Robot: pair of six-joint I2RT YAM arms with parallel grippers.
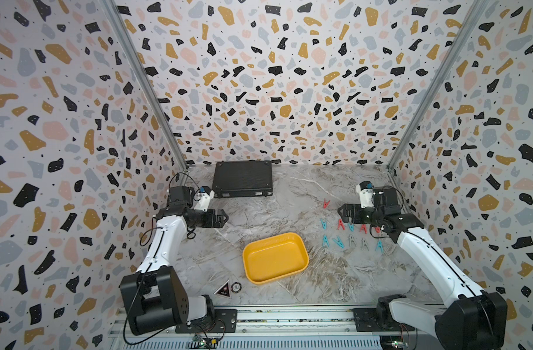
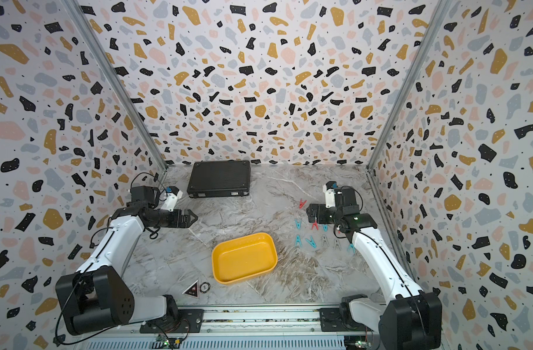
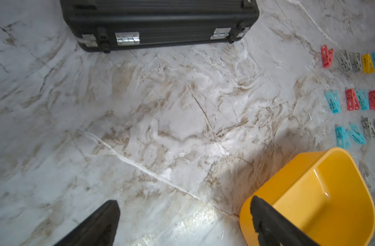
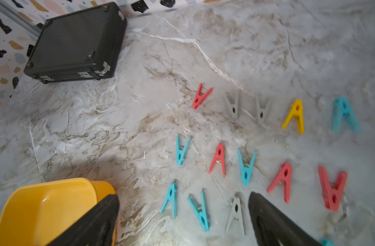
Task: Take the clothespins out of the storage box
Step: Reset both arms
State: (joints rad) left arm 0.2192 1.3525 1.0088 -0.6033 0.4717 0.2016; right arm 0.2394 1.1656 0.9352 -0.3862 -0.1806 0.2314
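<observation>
The yellow storage box [image 1: 274, 257] is empty. All the clothespins [image 4: 218, 159] lie on the table [image 1: 259, 212] in three rows just beside it, on the right arm's side. The right gripper [image 1: 341, 211] hangs over the rows with its fingers spread wide and holds nothing. The left gripper [image 1: 225, 217] is spread wide and empty too, near the black case [image 1: 242, 178]. The job looks done. If the right arm drops low or swings, it may bump the pegs, mess up the rows, or push one into the box
</observation>
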